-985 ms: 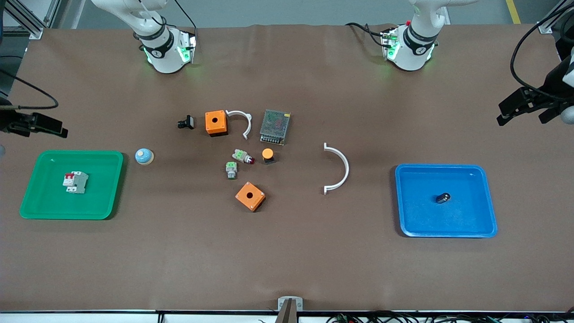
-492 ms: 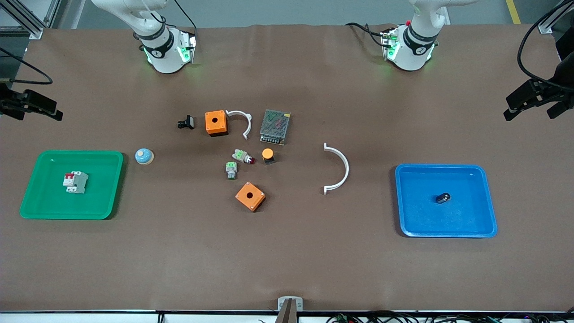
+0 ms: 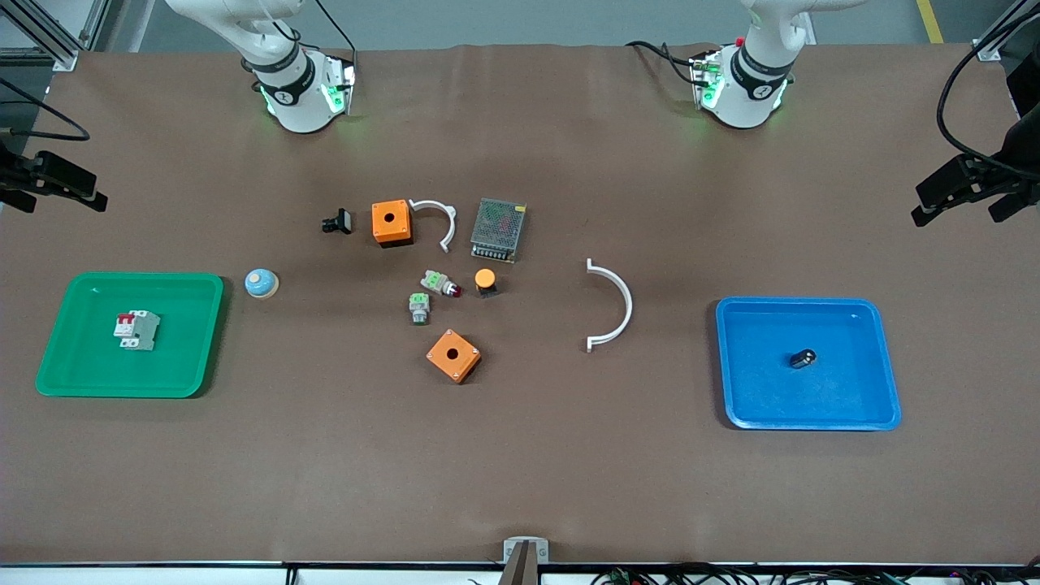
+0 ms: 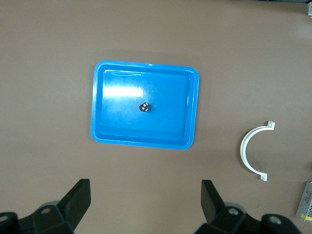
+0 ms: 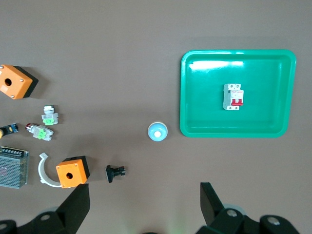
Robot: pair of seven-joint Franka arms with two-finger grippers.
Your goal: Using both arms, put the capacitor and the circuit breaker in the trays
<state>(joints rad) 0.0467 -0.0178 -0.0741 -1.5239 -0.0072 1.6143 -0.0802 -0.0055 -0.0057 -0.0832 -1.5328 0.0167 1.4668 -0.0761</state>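
Note:
The capacitor (image 3: 803,358), a tiny black cylinder, lies in the blue tray (image 3: 747,406) at the left arm's end; it also shows in the left wrist view (image 4: 144,107). The circuit breaker (image 3: 136,330), light grey with a red lever, lies in the green tray (image 3: 195,357) at the right arm's end; it also shows in the right wrist view (image 5: 233,97). My left gripper (image 3: 957,216) (image 4: 145,187) is open and empty, high over the table's edge beside the blue tray. My right gripper (image 3: 58,203) (image 5: 145,190) is open and empty, high over the table's edge beside the green tray.
Loose parts lie mid-table: two orange boxes (image 3: 392,222) (image 3: 453,355), a mesh power supply (image 3: 498,230), two white curved clips (image 3: 611,305) (image 3: 437,219), grey-and-green push-buttons (image 3: 419,308), an orange button (image 3: 485,280), a black clip (image 3: 337,221) and a blue dome (image 3: 261,283).
Both grippers have drifted at the table's ends, the right one toward the robots' bases. The capacitor, the circuit breaker and the loose parts have not moved.

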